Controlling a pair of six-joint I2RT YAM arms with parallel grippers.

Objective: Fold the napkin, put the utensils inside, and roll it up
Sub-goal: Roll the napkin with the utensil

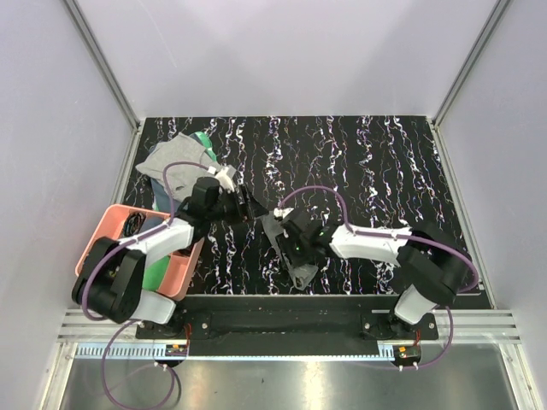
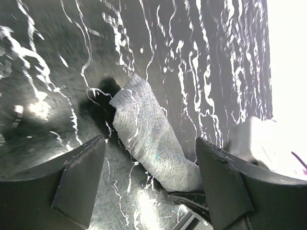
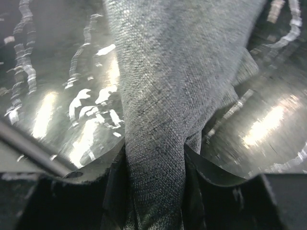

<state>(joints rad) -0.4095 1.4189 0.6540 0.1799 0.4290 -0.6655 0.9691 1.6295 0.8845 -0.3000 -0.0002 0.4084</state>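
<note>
Right tool (image 3: 153, 160) part open around napkin (image 3: 177, 72); left tool (image 2: 149, 151) spread wide

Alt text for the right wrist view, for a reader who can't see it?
The right gripper is part open around a bunched, dark charcoal-grey woven cloth napkin, which fills the middle of the view. Behind it lies the glossy black, white-veined table.

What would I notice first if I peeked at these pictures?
First, the dark grey napkin, bunched into a long roll and lying between the part-open fingers of the right pincer in the middle of the table. Then the black table with its white squiggles, and the pink basket beside the left arm.
</note>
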